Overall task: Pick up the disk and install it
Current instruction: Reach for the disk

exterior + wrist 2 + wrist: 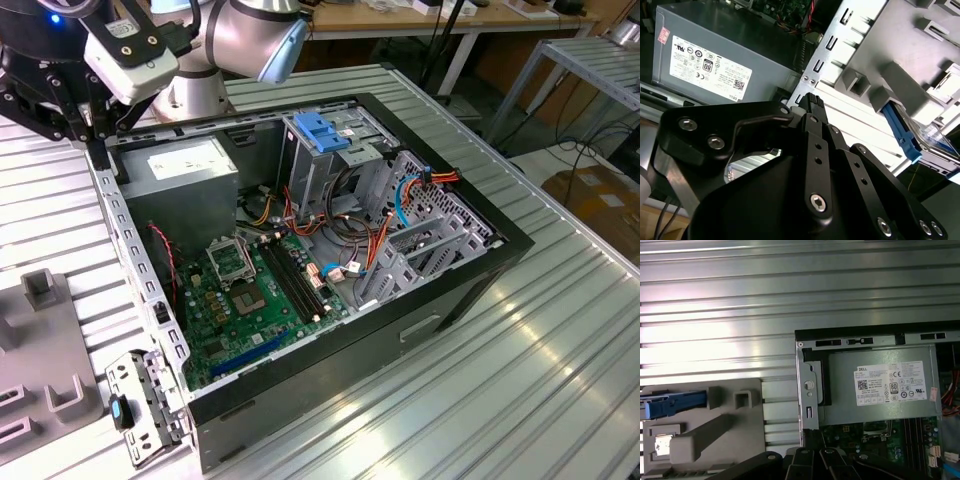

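The disk [931, 138] lies in a grey moulded holder [900, 45] on the bench [500, 400], outside the computer case [440, 300]. In the second wrist view its labelled face shows, with a blue rail [900, 132] along the near edge. In the first wrist view the disk [675, 404] shows mostly as that blue rail, seated in a slot of the holder [725, 430]. In the exterior view the holder [45, 360] sits at about eight o'clock from the case.

The jaws are clear of the disk and carry nothing that shows. They are clenched. In the second wrist view their black linkage reaches over the case's metal edge, between the power supply [715, 55] and the holder.

In the exterior view the arm [230, 40] hangs at about eleven o'clock from the case, above the corner that holds the power supply [185, 170]. The case lies open, with the motherboard [250, 300] at its middle. A drive cage with a blue latch [322, 135] stands at roughly one o'clock from the board. A hinged metal bracket [145, 405] on the case stands swung open over the bench at seven o'clock, just beside the case wall.
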Motion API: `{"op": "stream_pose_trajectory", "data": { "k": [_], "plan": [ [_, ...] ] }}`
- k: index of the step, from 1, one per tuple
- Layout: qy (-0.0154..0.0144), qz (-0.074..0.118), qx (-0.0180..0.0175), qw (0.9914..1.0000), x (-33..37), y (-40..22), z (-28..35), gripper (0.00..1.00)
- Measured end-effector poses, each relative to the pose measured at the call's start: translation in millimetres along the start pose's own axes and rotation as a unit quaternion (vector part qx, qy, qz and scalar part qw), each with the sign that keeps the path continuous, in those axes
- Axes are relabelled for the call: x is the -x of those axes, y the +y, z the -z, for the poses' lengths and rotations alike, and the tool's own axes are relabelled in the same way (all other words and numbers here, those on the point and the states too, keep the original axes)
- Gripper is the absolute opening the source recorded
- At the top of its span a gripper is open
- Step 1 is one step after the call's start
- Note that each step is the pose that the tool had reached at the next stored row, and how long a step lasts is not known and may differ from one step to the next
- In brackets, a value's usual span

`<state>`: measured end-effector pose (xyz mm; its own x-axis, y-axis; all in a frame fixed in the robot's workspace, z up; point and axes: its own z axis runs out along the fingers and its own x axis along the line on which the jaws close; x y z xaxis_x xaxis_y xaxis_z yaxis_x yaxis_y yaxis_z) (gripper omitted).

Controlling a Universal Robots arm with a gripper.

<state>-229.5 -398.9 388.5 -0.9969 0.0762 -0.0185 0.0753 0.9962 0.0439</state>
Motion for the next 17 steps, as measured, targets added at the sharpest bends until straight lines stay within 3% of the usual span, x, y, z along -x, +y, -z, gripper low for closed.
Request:
{"op": "stream_pose_trajectory", "data": {
  "k": [17],
  "plan": [
    [0.0001, 0.000, 0.0000, 1.00000, -7.2, -0.6, 0.0, 0.11]
  ]
}}
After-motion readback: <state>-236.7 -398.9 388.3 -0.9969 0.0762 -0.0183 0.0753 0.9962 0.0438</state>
